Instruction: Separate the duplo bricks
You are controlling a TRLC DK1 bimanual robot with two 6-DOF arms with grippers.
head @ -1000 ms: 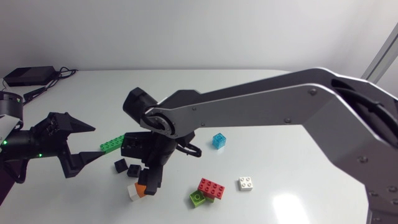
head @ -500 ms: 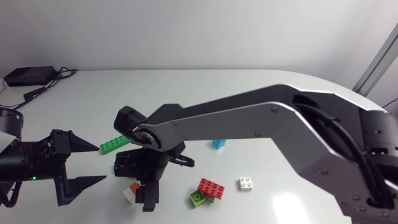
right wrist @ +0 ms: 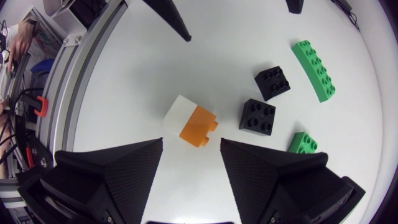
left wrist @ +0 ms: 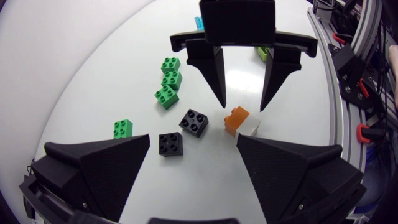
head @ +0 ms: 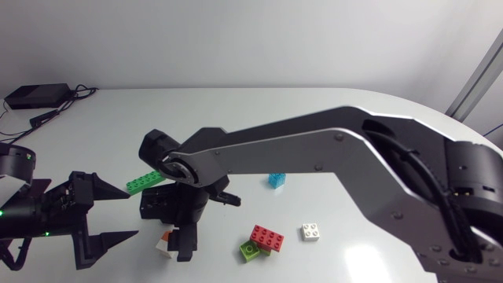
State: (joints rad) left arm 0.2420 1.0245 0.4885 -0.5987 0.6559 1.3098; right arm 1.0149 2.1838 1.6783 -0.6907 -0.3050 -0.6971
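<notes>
An orange-and-white brick pair (right wrist: 189, 121) lies on the white table just ahead of my right gripper (right wrist: 191, 144), which is open and hangs over it without touching. From the opposite side my left gripper (left wrist: 194, 138) is open and faces the same pair (left wrist: 242, 121), with the right gripper (left wrist: 244, 107) directly above that pair. Two black bricks (left wrist: 194, 122) (left wrist: 170, 144) lie before the left gripper. In the head view the pair (head: 165, 240) shows beside the right gripper (head: 179, 236), and the left gripper (head: 134, 214) stands to its left.
A long green brick (head: 145, 181) and a small green one (right wrist: 303, 143) lie near the black bricks. A clear blue brick (head: 276, 178), a red brick on a lime one (head: 263, 238) and a white brick (head: 311, 232) sit further right. A black box (head: 35, 95) with cables rests at the far left.
My right gripper has shifted left and settled lower over the orange-and-white pair. My left gripper has moved toward the near edge. Neither gripper has changed its opening.
</notes>
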